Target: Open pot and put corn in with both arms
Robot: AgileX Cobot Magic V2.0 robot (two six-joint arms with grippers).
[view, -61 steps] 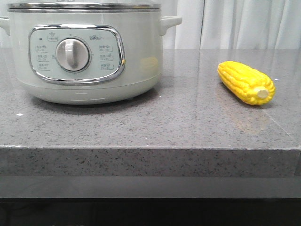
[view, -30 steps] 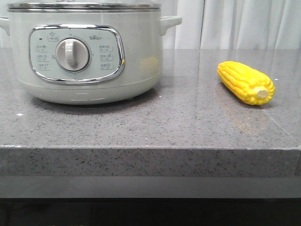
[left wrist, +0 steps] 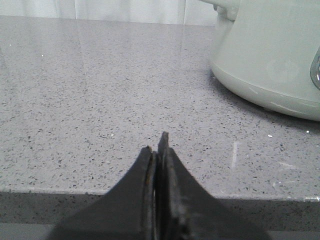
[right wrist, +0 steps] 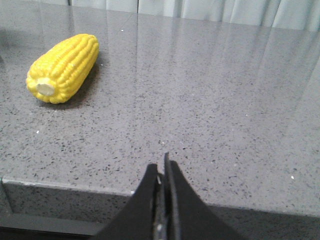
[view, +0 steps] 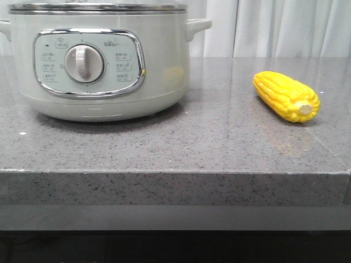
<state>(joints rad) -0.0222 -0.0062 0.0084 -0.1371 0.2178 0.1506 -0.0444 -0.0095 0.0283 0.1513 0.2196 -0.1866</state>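
Note:
The pale grey-green pot (view: 159,60) stands at the left of the grey stone counter, its steel-rimmed lid (view: 98,7) on and its white dial (view: 84,63) facing me. Its side also shows in the left wrist view (left wrist: 270,55). The yellow corn (view: 286,96) lies on the counter at the right, stub end toward me; it also shows in the right wrist view (right wrist: 62,67). My left gripper (left wrist: 157,145) is shut and empty at the counter's front edge, left of the pot. My right gripper (right wrist: 162,167) is shut and empty at the front edge, right of the corn. Neither gripper shows in the front view.
The speckled grey counter (view: 208,142) ends in a thick front edge (view: 175,189) close below both grippers. White curtains (view: 274,27) hang behind the counter.

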